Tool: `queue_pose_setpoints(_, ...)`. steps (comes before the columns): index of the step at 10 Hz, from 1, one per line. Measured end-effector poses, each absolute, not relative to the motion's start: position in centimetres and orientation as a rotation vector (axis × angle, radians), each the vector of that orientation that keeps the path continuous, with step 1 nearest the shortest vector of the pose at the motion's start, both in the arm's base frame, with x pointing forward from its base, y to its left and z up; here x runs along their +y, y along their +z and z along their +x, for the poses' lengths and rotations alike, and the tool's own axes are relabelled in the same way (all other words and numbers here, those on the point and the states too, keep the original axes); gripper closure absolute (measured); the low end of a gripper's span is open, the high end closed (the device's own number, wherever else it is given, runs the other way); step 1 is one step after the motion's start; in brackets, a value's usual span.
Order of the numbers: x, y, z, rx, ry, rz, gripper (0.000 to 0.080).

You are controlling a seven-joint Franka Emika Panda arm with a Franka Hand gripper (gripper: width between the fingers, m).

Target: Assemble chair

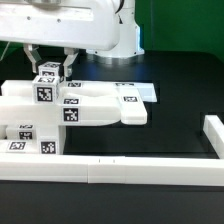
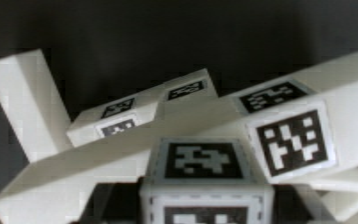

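My gripper (image 1: 50, 68) is shut on a small white tagged chair block (image 1: 47, 74), its dark fingers (image 1: 68, 68) on either side of it. It holds the block just over the back left end of a flat white chair panel (image 1: 100, 106) with several tags. In the wrist view the block (image 2: 202, 170) fills the gap between the fingers (image 2: 115, 196) of the gripper (image 2: 202, 200), with the panel (image 2: 149, 110) and another tagged chair part (image 2: 297, 130) right behind it. More tagged white chair parts (image 1: 22, 138) lie at the exterior view's lower left.
The marker board (image 1: 146, 91) lies flat behind the panel. A long white border rail (image 1: 120, 168) runs along the front and another (image 1: 212, 135) stands at the exterior view's right. The white robot housing (image 1: 75, 25) hangs over the back.
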State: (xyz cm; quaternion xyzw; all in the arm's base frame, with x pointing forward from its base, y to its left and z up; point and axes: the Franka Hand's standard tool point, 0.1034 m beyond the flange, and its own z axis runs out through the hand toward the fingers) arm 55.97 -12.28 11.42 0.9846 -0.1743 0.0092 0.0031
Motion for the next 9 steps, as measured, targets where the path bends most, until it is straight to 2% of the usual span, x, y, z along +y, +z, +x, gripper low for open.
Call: queue_pose_setpoints(9, -12.09, 11.41, 56.02, -1.408, 0.031, 2.81, 0.0515)
